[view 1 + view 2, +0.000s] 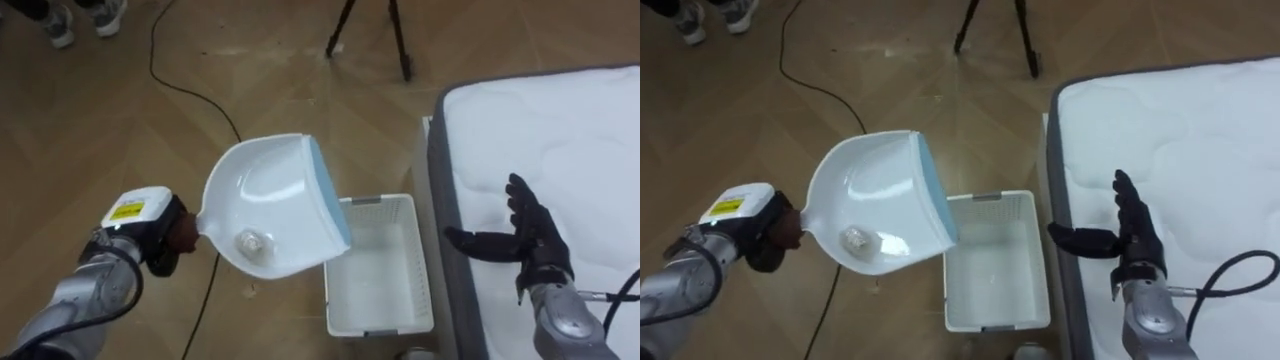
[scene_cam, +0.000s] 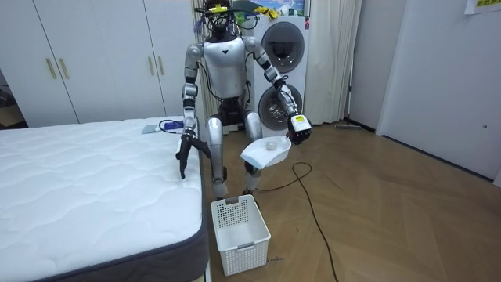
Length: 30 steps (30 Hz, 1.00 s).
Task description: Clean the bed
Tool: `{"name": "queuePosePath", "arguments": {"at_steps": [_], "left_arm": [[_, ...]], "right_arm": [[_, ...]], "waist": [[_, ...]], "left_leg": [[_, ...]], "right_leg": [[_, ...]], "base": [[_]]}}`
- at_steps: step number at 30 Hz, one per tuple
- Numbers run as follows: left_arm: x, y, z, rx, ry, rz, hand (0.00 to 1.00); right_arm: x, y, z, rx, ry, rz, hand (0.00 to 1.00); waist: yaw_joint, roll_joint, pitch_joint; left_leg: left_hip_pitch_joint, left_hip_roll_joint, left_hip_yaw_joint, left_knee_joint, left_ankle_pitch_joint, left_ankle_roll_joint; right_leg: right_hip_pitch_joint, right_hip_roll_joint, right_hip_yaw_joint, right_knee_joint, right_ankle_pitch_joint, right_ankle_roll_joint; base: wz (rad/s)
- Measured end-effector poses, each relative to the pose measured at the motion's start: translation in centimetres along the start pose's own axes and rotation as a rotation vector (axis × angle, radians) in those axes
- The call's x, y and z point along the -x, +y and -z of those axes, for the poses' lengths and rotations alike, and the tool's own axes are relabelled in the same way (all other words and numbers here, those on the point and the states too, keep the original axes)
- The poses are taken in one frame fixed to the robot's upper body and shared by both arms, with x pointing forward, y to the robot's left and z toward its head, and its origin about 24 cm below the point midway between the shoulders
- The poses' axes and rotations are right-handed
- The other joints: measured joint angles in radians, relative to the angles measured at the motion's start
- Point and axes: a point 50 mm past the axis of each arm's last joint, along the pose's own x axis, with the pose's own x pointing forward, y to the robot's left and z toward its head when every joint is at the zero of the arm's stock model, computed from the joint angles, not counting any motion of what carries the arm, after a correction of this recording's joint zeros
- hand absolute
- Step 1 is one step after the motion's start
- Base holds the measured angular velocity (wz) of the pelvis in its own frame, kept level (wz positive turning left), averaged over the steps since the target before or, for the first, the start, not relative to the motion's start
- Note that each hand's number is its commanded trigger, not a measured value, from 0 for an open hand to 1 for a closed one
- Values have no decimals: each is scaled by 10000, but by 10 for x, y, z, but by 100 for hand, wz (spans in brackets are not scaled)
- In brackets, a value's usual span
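Note:
My left hand is shut on the handle of a white dustpan with a pale blue front lip. I hold it level above the floor, just left of a white plastic basket. A small crumpled whitish scrap lies inside the pan near the handle. My right hand is open, fingers spread, hovering over the near edge of the white quilted mattress. In the room view I stand beside the bed, the dustpan raised above the basket.
A black tripod stands on the wooden floor ahead. A dark cable snakes across the floor. A person's shoes show at the top left. Small items lie on the bed's far end; a washer stack is behind me.

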Motion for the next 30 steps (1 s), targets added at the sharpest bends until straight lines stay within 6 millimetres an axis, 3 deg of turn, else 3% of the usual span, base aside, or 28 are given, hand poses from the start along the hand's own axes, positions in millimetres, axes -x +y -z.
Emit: {"name": "queuePosePath", "arguments": {"at_steps": [9,24,30], "left_arm": [[-8,7,-14,-1067,-379,55,100],[-11,-1,-27,-2869,-811,954,100],[-16,8,-23,-2980,-446,1285,100]], "right_arm": [[-7,9,-16,179,-694,-197,0],[-9,24,-20,883,-995,-330,0],[-11,27,-24,859,-1076,-386,0]], "waist": [[-203,113,-9],[-526,124,-7],[-558,344,-4]], "left_leg": [[-627,-71,249,110,42,73],[-642,-112,452,-98,77,136],[-626,-11,600,-235,95,167]], "right_leg": [[-877,-136,200,408,-12,-9],[-990,-203,304,384,-23,45],[-1005,-100,365,203,77,54]], "base": [[-5],[-1],[-5]]}}
